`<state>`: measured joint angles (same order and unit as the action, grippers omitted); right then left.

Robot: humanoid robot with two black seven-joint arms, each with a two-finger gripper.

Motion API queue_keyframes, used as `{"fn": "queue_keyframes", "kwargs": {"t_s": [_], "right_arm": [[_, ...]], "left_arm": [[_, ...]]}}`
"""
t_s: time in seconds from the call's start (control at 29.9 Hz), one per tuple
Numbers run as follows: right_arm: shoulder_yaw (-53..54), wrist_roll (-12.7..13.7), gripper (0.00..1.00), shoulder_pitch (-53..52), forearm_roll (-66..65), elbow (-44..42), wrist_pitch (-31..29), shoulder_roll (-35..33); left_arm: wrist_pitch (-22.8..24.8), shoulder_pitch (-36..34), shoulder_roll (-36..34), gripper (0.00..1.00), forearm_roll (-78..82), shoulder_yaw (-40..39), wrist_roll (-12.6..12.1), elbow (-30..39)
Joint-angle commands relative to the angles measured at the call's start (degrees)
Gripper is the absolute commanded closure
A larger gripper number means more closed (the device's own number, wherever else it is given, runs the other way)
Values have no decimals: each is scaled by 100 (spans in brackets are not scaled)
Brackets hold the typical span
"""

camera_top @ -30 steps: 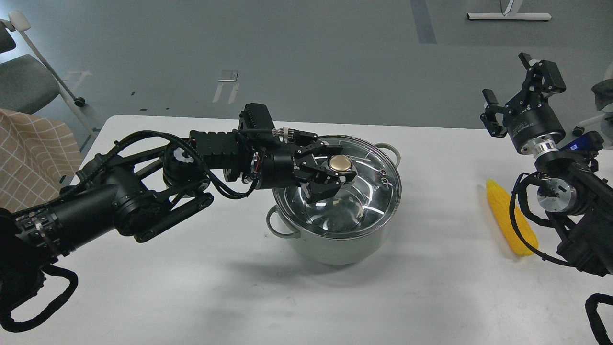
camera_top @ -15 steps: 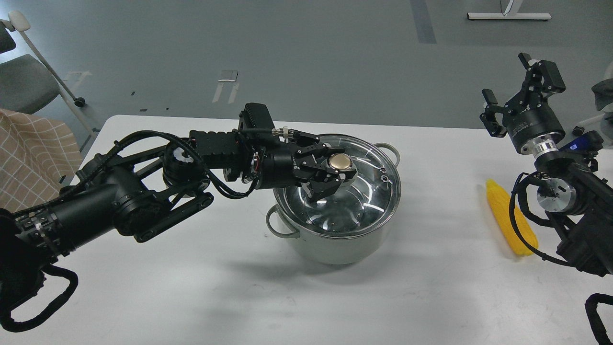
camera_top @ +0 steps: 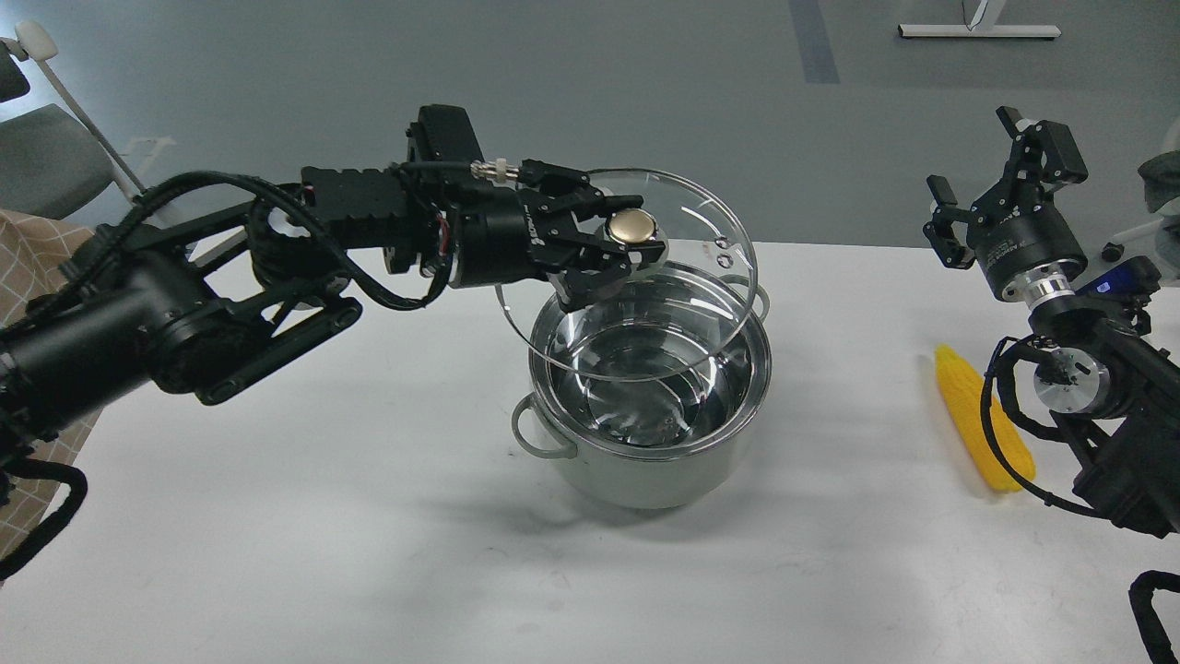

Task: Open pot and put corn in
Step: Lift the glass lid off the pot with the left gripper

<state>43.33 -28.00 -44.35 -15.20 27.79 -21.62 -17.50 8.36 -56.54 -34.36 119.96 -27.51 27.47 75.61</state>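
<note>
The pale grey-green pot (camera_top: 645, 470) stands at the middle of the white table, its shiny steel inside showing. My left gripper (camera_top: 616, 242) is shut on the brass knob (camera_top: 631, 225) of the glass lid (camera_top: 678, 295) and holds the lid in the air just above the pot, shifted a little to the left and back. The yellow corn cob (camera_top: 973, 420) lies on the table at the right, partly behind my right arm's cables. My right gripper (camera_top: 991, 171) is open and empty, raised above the table's far right edge.
The white table (camera_top: 323, 516) has its far edge behind the pot. A chair with a checked cloth (camera_top: 23, 277) stands at the left. My right arm's body (camera_top: 1106, 406) sits close to the corn.
My left gripper has lifted the lid off the pot, up and slightly left. The pot, the corn and my right arm have not moved.
</note>
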Motion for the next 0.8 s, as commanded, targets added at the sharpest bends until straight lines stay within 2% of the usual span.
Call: {"fn": "queue_keyframes", "kwargs": {"t_s": [0.0,0.1,0.3,0.5,0.77], "right_arm": [[0,0,0,5,0,-2,0,1],[0,0,0,31,0,7,0,1],[-17,0,0,145,-35,104,0,10],[-18,0,0,181,-62,113,0,1],[-18,0,0,190,-62,113,0,1]], "left_arm": [[-167,-24,-806,61,-253,18,53,120],[-597,142,-1475,61,-280,70,53,129],[-1344,932,-2135,61,-280,35,53,129],[-2039,1715,-2268,60,-367,35,53,24],[-2382,2532,-2224,60,-420,62,53,-555]]}}
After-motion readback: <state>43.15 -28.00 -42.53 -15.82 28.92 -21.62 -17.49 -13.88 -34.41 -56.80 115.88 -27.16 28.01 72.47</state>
